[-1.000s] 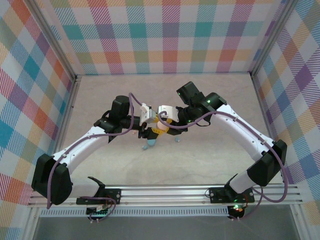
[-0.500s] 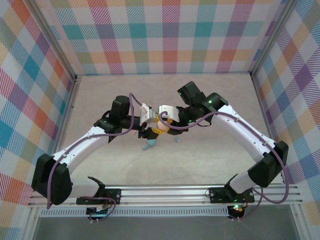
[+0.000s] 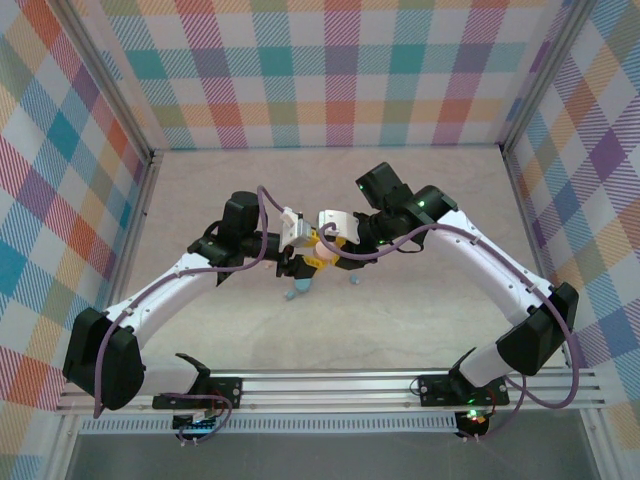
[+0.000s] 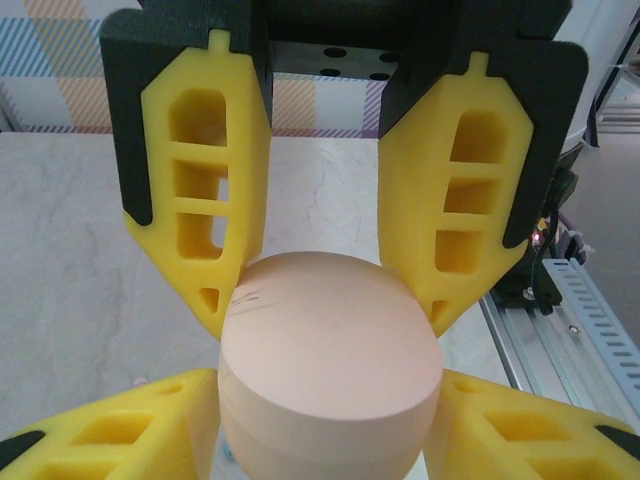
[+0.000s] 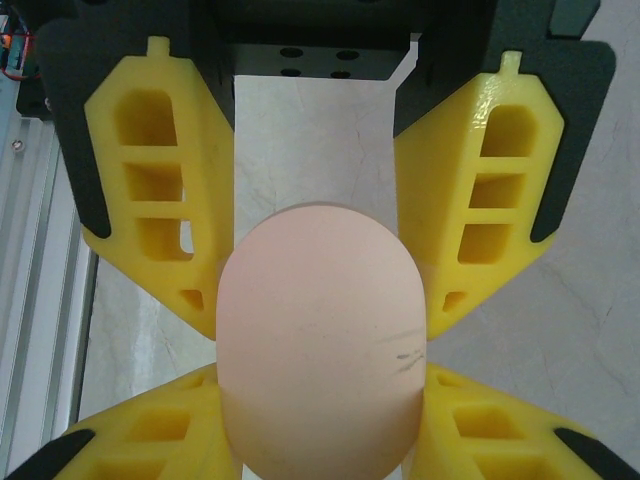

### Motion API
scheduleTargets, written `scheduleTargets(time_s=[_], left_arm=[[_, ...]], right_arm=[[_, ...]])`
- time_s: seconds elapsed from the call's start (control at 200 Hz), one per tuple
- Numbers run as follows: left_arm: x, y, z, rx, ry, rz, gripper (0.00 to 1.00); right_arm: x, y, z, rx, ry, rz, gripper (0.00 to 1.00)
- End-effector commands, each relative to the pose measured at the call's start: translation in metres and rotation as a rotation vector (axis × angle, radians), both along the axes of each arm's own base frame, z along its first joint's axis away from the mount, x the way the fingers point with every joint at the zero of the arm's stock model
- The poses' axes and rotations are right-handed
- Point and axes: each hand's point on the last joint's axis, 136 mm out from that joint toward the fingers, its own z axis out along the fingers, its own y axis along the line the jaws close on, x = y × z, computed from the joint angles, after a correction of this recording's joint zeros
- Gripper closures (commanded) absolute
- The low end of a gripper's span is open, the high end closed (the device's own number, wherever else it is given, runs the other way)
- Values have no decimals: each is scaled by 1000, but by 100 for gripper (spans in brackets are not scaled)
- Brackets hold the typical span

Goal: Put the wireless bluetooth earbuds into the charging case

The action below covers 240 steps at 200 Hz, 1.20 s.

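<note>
A pale pink oval charging case [image 3: 322,246] hangs above the middle of the table, closed, held from one side. My left gripper [image 3: 308,258] is part open around it. In the left wrist view its yellow fingers [image 4: 215,270] stand around the flanks of the case [image 4: 330,340]. My right gripper [image 3: 336,241] is shut on the same case [image 5: 320,340], its fingers [image 5: 455,270] hugging the sides. A tiny pale blue nub [image 3: 352,281], an earbud by its size, lies on the table just right of the grippers.
A larger light blue object [image 3: 298,290] lies on the table under the left gripper, partly covered by it. Checked walls [image 3: 320,70] close off the back and both sides. An aluminium rail [image 3: 330,385] runs along the near edge.
The right arm's elbow has drifted slightly to the right. Both grippers and the pink case stay where they were.
</note>
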Motion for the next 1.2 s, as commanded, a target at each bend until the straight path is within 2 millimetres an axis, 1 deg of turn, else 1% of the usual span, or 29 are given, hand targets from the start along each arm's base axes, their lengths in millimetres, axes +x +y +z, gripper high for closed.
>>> scheduleTargets(time_s=[0.0, 0.21, 0.39, 0.505, 0.56, 0.635, 0.775, 0.885, 0.93, 0.985, 1.04, 1.13, 1.195], left_arm=[[-7, -1, 11, -36, -13, -45, 46], [-9, -2, 11, -45, -4, -58, 47], [-8, -2, 9, -37, 3, -60, 56], [-10, -2, 10, -42, 5, -65, 60], [-10, -3, 11, -43, 7, -67, 64], [-10, -2, 10, -40, 10, -67, 70], [-10, -2, 8, -35, 16, -62, 71], [-11, -1, 5, -32, 28, -52, 72], [-9, 0, 5, -33, 29, -38, 72], [-7, 0, 3, -37, 35, -22, 72], [-4, 1, 2, -45, 48, 4, 72], [4, 3, 0, -71, 61, 63, 72], [8, 6, 0, -95, 66, 113, 72]], right_arm=[[-9, 0, 6, 24, 10, 40, 81], [-9, 1, 7, 32, 9, 41, 82], [-10, 2, 11, 45, 13, 43, 82], [-9, 1, 7, 34, 18, 38, 81], [-10, 2, 6, 32, 18, 39, 81], [-9, 2, 5, 33, 20, 32, 77], [-4, 2, 9, 41, -7, 13, 69], [1, 2, 12, 49, -29, -8, 52], [2, 2, 15, 56, -40, -16, 48], [3, 1, 17, 67, -48, -27, 45], [4, 1, 24, 87, -53, -40, 43], [6, -1, 41, 149, -68, -67, 41], [8, -5, 54, 212, -77, -105, 37]])
